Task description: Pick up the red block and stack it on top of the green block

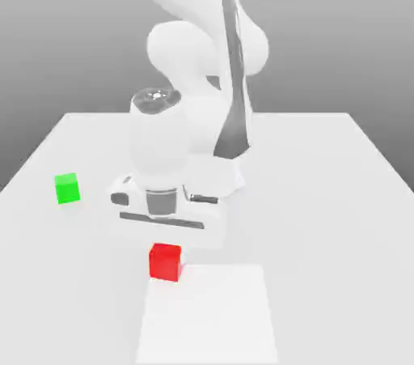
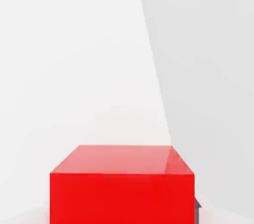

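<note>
Red block: small bright red cube [image 1: 165, 261], smooth, unmarked, matte faces with a faint sheen on top in the hand view [image 2: 121, 183]. Sits flat on the white desk [image 1: 340, 193], at the far corner of a paler rectangular patch of surface [image 1: 214, 315].

Green block: small bright green cube [image 1: 67, 188], same plain finish, looks a touch smaller. Rests on the desk toward the exterior view's left and further back, well apart from the red one.

Claw: [image 1: 165, 244] at the end of the white glossy arm [image 1: 202, 56], pointing straight down. Closed to about the red cube's width; the hand view has the red cube right up against the camera with a dark fingertip [image 2: 197, 208] at its flank, so I judge the red cube gripped, though contact itself is hidden.

Key relation: red cube lies directly beneath the hand, squarely between the jaws; no long axis to speak of, all sides equal. Green target lies off to the exterior view's left and back from the claw.

Step in hand: grasp looks made, lift not yet done; block bottom appears on the desk.

Next move calls for: straight rise, then carry across to above the green cube, faces square.

Risk: smaller green top leaves little margin for an offset set-down.
</note>
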### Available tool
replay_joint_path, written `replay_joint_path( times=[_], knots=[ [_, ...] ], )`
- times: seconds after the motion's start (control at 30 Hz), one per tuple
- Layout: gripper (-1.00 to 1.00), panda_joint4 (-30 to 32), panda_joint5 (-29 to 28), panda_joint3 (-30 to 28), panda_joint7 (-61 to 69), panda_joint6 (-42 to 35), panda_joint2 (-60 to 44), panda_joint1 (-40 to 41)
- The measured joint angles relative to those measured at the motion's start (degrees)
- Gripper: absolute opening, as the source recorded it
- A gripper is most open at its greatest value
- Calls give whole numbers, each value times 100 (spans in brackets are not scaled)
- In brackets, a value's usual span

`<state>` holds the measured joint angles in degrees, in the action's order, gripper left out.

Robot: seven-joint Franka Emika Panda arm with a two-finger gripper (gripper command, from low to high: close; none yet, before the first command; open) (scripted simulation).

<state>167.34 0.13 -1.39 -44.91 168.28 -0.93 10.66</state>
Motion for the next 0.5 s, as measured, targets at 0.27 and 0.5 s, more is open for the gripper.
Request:
replay_joint_path(
  times=[0.27, 0.5],
  knots=[
    [-100, 90, -435, -568, -710, -844, 954, 1032],
    [-100, 71, -933, -1373, -1711, -1174, 1295, 2705]
  ],
)
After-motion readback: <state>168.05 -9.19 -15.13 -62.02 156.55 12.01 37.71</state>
